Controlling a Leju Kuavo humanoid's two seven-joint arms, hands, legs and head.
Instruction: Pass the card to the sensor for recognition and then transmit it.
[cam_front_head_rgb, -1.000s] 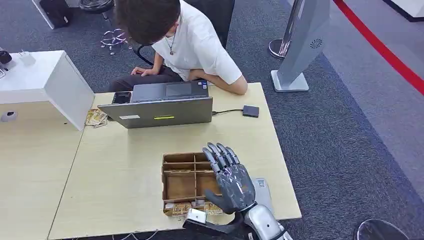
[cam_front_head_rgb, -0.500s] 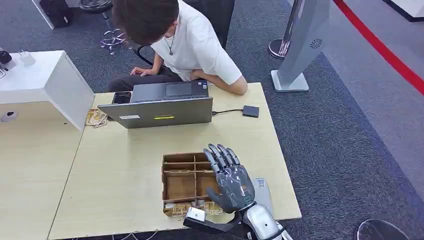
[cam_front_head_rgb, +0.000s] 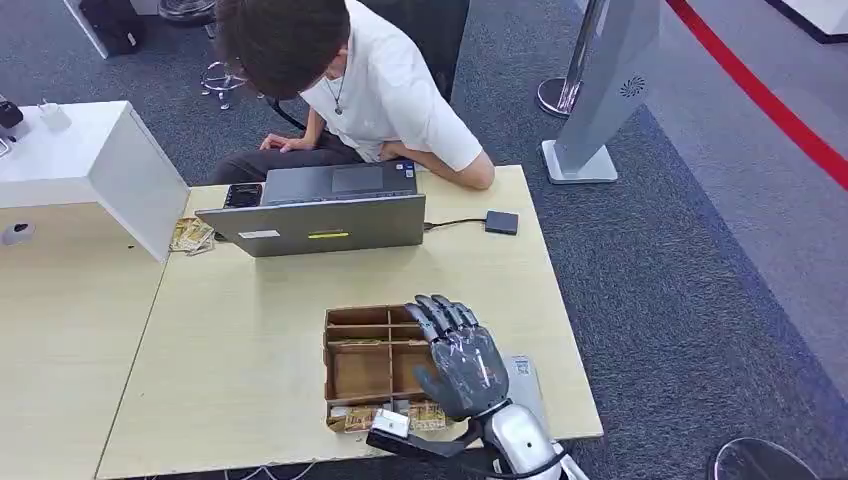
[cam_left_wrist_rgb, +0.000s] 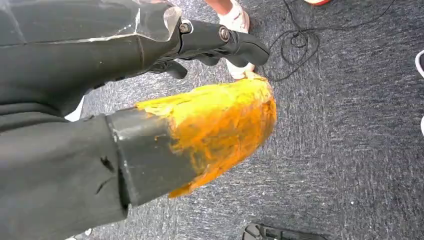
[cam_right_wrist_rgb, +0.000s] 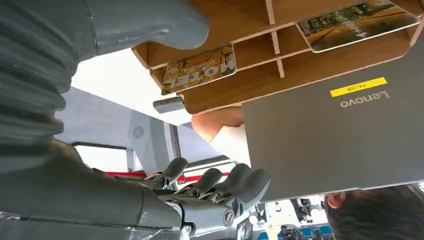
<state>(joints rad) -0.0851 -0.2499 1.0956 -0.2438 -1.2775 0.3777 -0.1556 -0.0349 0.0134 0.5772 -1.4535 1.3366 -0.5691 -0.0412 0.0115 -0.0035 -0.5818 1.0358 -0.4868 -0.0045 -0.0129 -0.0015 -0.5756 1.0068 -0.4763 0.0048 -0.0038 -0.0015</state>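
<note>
While the right hand (cam_front_head_rgb: 462, 362) hovers above the near right part of the wooden divided tray (cam_front_head_rgb: 362, 366), its fingers (cam_right_wrist_rgb: 210, 181) are extended and apart, grasping nothing. Cards lie in the tray compartments: one card (cam_right_wrist_rgb: 200, 68) in a compartment near the thumb (cam_right_wrist_rgb: 150, 22), a second card (cam_right_wrist_rgb: 357, 24) in a compartment farther along. The tray rests on the light wooden table (cam_front_head_rgb: 240, 350), near a grey Lenovo laptop (cam_front_head_rgb: 325, 222) at which a person (cam_front_head_rgb: 370, 85) sits. The left hand (cam_left_wrist_rgb: 220, 42) hangs over grey carpet (cam_left_wrist_rgb: 350, 125); it is open.
</note>
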